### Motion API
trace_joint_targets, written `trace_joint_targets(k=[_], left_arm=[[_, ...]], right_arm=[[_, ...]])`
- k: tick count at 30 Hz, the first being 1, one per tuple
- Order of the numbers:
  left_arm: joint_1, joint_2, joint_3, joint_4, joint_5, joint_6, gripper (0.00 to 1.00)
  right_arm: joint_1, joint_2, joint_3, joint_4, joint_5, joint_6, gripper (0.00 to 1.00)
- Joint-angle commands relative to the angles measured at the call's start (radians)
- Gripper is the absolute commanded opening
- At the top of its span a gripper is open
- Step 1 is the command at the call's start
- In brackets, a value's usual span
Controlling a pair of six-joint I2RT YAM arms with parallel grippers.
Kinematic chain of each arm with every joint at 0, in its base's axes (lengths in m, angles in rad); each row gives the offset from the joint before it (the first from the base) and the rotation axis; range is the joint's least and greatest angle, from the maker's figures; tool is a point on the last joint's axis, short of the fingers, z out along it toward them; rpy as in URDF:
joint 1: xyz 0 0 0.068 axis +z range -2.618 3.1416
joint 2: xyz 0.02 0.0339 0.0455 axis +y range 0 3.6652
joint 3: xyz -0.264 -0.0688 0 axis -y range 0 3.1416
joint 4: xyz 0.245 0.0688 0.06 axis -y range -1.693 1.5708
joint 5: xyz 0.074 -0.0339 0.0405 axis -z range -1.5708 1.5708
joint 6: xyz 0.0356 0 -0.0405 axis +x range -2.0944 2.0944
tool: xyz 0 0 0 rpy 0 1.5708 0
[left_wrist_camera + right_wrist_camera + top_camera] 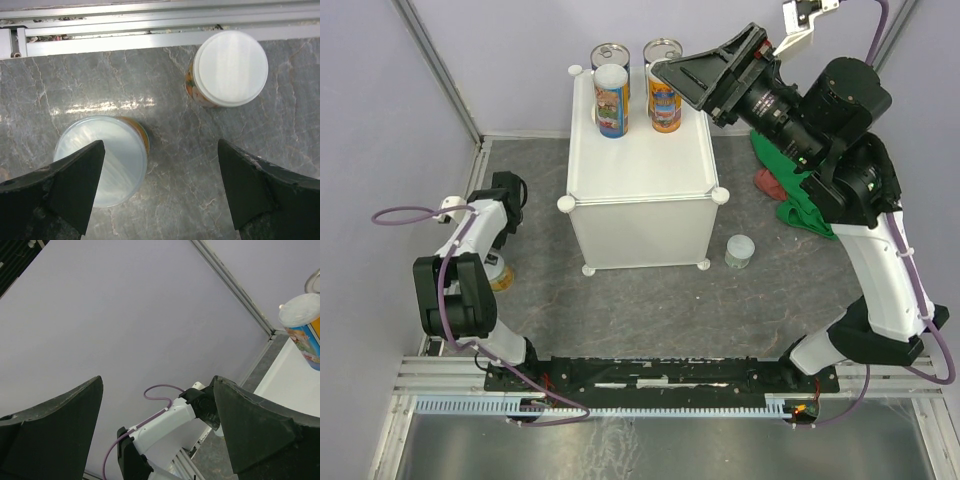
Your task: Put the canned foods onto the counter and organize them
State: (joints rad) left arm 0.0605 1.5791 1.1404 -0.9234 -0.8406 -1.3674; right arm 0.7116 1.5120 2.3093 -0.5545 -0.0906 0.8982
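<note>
- I am looking down through the left hand (160, 150), which is hanging spread and empty over the grey bench (165, 100), on the left side of the counter (640, 170).
- Two of the canned foods are standing upright below it. Their long axes are pointing straight up at the wrist camera, so I am seeing mostly white lids.
- The relation that is mattering here: the first can (100, 160) is not sitting between the fingers. It is lying partly under the finger (75, 185) at the left of the wrist picture, so I am judging that the hand needs a sideways shift toward that finger before going down.
- The second can (230, 67) is standing apart from the first, close to the metal rail (150, 30).
- The right hand (157, 382) is also spread and holding nothing, raised over the far right of the counter and well apart from these two cans. The left arm is clearly the nearer one.
- Four cans (611, 100) are standing in two pairs at the counter's far edge, and a pale can (740, 250) is waiting on the bench just beside its near right corner.
</note>
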Motion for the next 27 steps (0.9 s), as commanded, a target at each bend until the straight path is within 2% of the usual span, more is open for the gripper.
trace_joint_targets(k=[1, 6, 15, 22, 27], left_arm=[[0.028, 0.003, -0.005, 0.074, -0.039, -0.005, 0.99], [0.053, 0.006, -0.025, 0.104, -0.024, 0.002, 0.99], [0.066, 0.011, -0.028, 0.224, -0.007, 0.129, 0.99], [0.076, 0.004, -0.044, 0.265, -0.009, 0.185, 0.99], [0.078, -0.005, -0.049, 0.33, -0.013, 0.246, 0.99]], right_arm=[[0.0, -0.015, -0.01, 0.093, -0.026, 0.046, 0.99], [0.002, -0.026, -0.035, 0.134, -0.029, 0.046, 0.99], [0.001, -0.011, -0.024, 0.133, -0.024, 0.036, 0.99], [0.0, 0.051, 0.06, 0.104, -0.056, 0.045, 0.99], [0.001, 0.03, 0.019, 0.076, -0.014, -0.024, 0.99]])
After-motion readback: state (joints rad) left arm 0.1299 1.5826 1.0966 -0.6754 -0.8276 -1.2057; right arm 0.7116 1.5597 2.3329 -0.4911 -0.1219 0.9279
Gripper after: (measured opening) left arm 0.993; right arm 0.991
